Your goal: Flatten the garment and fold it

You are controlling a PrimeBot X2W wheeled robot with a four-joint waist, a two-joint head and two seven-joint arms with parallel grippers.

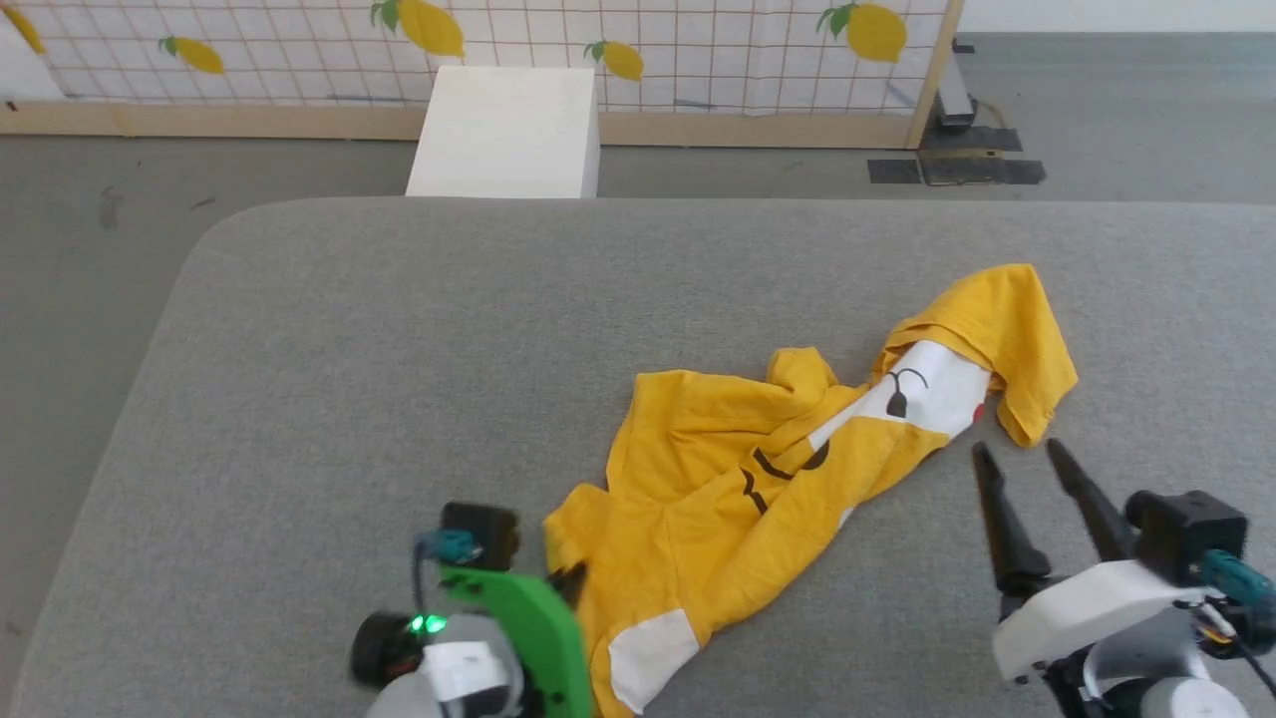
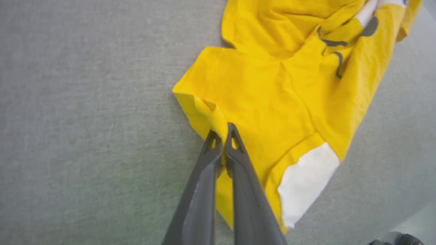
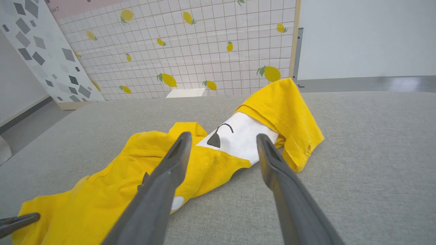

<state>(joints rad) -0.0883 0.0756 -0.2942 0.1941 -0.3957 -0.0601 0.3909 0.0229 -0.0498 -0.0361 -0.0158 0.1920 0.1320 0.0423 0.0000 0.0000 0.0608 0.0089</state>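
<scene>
Left claw [image 2: 222, 131] pinched shut on the near edge of the crumpled yellow garment [image 2: 272, 98], right claw [image 3: 223, 137] stood wide open and empty, tips just short of the garment.

Light: bright, even, diffuse.
Shadows: thin, soft, at shirt [image 1: 718, 479] edges.
Left wrist view: slightly blurred.
Right wrist view: edges bowed.

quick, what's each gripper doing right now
Left gripper: closed, fingers pinching the edge of the T-shirt.
Right gripper: open, holding nothing, beside the T-shirt's far end.
</scene>
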